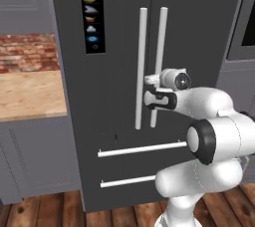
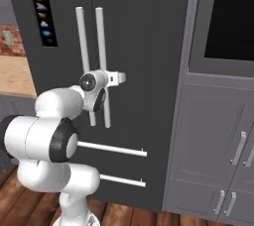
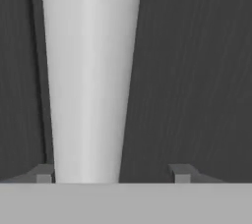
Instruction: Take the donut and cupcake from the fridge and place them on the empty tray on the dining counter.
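The fridge [image 1: 119,22] [image 2: 144,46] is tall and dark grey, and both of its doors are closed. My gripper [image 1: 157,89] [image 2: 104,88] [image 3: 112,174] is at the right door's long white bar handle [image 1: 161,42] [image 2: 101,31] [image 3: 88,70], about two thirds of the way down it. In the hand view the handle stands between the two fingertips. The left fingertip [image 3: 43,174] is right beside the bar and the right fingertip [image 3: 182,173] stands well apart from it, so the jaws are open around the handle. The donut, cupcake, tray and dining counter are out of view.
The left door's handle [image 1: 141,66] runs close beside the one my gripper is on. Two drawer bars [image 1: 142,149] cross below. A wood-topped counter [image 1: 30,91] with a brick wall lies left. A wall oven [image 2: 230,22] and grey cabinets [image 2: 213,141] stand right.
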